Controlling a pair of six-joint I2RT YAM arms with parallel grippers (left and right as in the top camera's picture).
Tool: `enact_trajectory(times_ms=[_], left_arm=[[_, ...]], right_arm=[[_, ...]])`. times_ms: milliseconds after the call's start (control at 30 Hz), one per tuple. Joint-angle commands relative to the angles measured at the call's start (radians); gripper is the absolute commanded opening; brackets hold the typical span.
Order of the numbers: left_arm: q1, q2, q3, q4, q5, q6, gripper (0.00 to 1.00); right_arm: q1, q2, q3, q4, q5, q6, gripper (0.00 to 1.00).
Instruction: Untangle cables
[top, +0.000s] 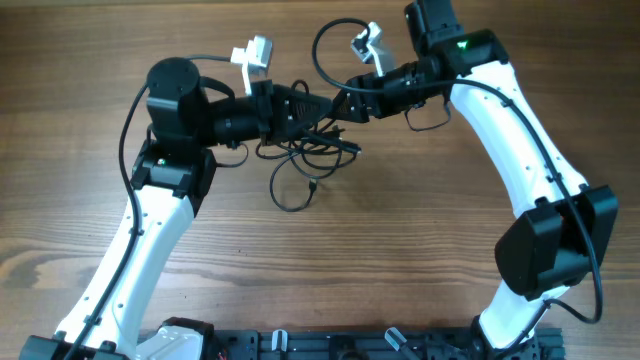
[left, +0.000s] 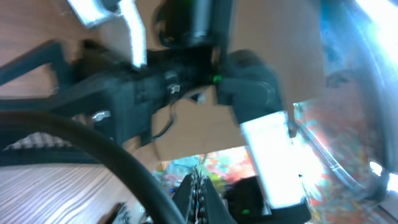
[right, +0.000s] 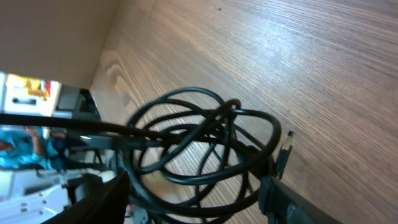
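Wood-grained tabletop (top: 400, 262) is showing along the near side, between the two white arms that are standing up from the near edge. A little farther in, one slack loop (top: 288, 192) of the cables (top: 312, 148) is trailing nearest. Just beyond it the main knot is sitting about mid-table, slightly left of centre, with thin black strands crossing over one another. Right above the knot's far edge the two tools are meeting nose to nose. The left gripper (top: 303, 106) is reaching in from the left and the right gripper (top: 347, 106) from the right, so both are lying along one left-right line. The tangle is lying just to the near side of that line and below it. The right wrist view is showing dark fingers (right: 292, 200) standing wide apart, with the coils lying between and ahead of them and a small plug (right: 285, 148) poking out close to the right-hand finger. The left wrist view is blurred and is looking at the other arm, so I cannot tell how the left jaws are standing. Neither arm is looking clearly nearer. Any separating pull is likely running left-right, each tool needing its own strand.
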Motion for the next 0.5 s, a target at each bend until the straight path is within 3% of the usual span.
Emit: enact_trajectory(times_ms=[0,167,200,467], left_arm=[[0.005,-0.008,0.013,0.153,0.026,-0.245,0.04],[0.008,-0.008,0.013,0.381,0.015,-0.44,0.04],[0.021,-0.008,0.013,0.399,0.015,-0.476,0.04],[0.103,-0.008,0.013,0.407,0.016,-0.501,0.04]], right_arm=[[0.037,-0.007,-0.005,0.007,-0.033,-0.05,0.65],[0.097,-0.005,-0.005,0.047,-0.033,-0.056,0.63],[0.108,-0.005,-0.005,0.049,-0.022,-0.044,0.56],[0.114,0.014,-0.01,0.017,0.222,0.326,0.3]])
